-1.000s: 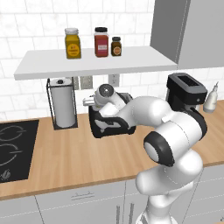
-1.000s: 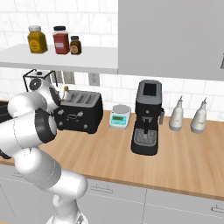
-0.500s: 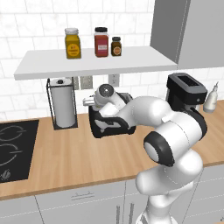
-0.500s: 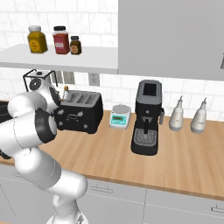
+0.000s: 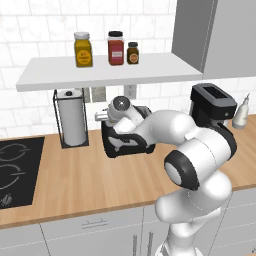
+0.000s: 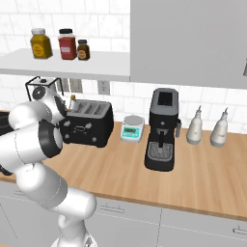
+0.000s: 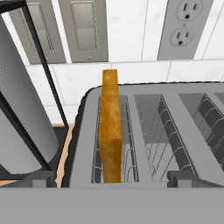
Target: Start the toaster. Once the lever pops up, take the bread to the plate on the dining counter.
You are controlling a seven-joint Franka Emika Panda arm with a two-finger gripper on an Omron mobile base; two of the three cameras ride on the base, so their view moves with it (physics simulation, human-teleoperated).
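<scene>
The black toaster stands on the wood worktop against the tiled wall, partly behind my arm in the left base view. One slice of bread, golden-brown and seen edge-on, stands upright in the leftmost slot and sticks out above the top. My gripper hovers just above that end of the toaster, open, with a fingertip on each side of the bread's slot and nothing held. The lever on the toaster's front is too small to make out. The plate and the dining counter are out of view.
A paper-towel holder stands close to the toaster's left. A small scale, a coffee machine and two white bottles stand to its right. A shelf with jars hangs overhead. A black hob lies at the left.
</scene>
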